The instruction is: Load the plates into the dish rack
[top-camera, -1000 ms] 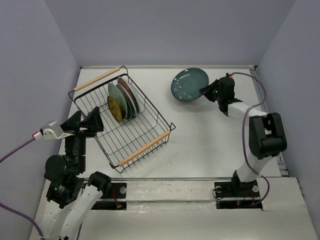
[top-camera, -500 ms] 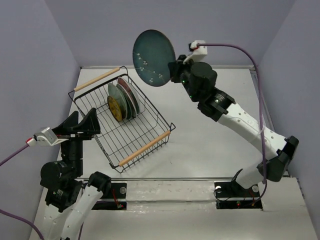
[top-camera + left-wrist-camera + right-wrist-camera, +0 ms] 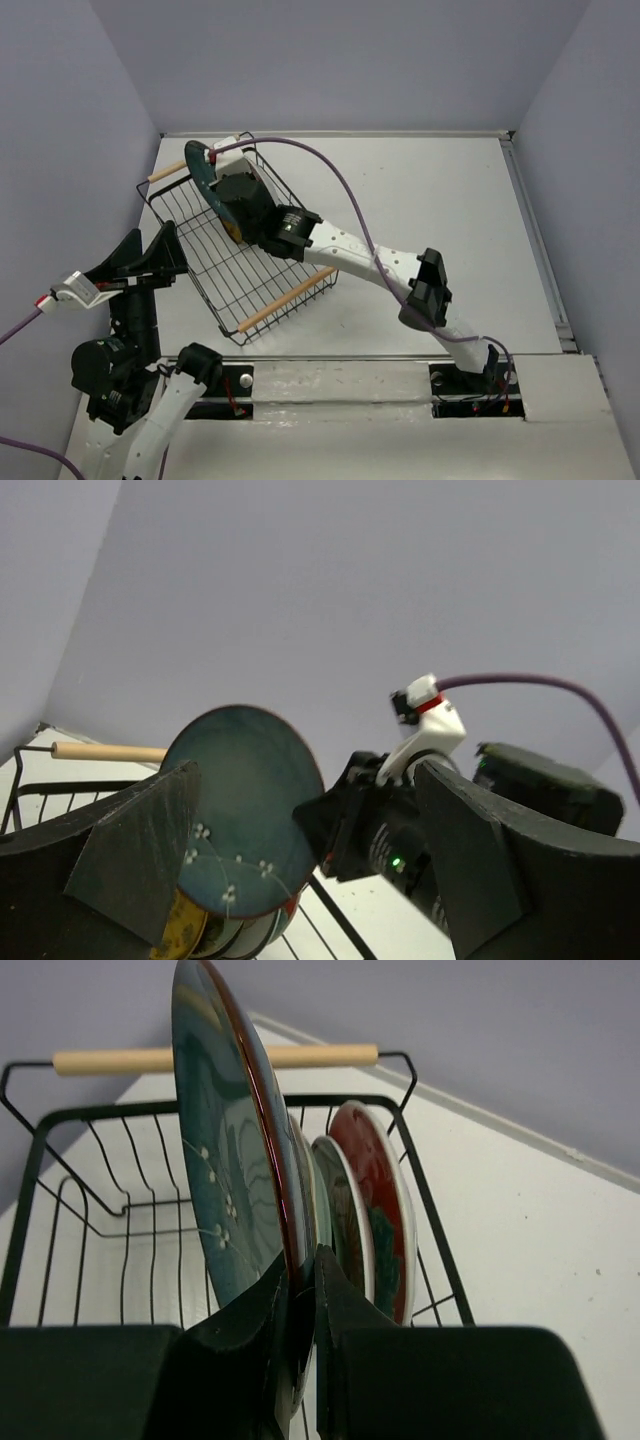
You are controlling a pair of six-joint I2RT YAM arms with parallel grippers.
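My right gripper (image 3: 222, 182) is shut on the rim of the dark teal plate (image 3: 201, 168) and holds it upright on edge over the far end of the black wire dish rack (image 3: 215, 265). In the right wrist view the teal plate (image 3: 225, 1160) stands just in front of a pale plate (image 3: 337, 1210) and the red plate (image 3: 378, 1200), with my right gripper (image 3: 302, 1270) pinching its rim. My left gripper (image 3: 150, 255) is open and empty at the rack's left side. In the left wrist view the teal plate (image 3: 245, 800) shows above a yellow plate (image 3: 178, 932).
The rack has two wooden handles, one at the near end (image 3: 288, 296) and one at the far end (image 3: 200, 1058). My right arm (image 3: 350, 255) stretches across the rack's right side. The side walls stand close on both sides.
My right arm swung the dark teal plate up from the back of the table and leftward to the rack's far end. My left gripper shifted slightly left and nearer.
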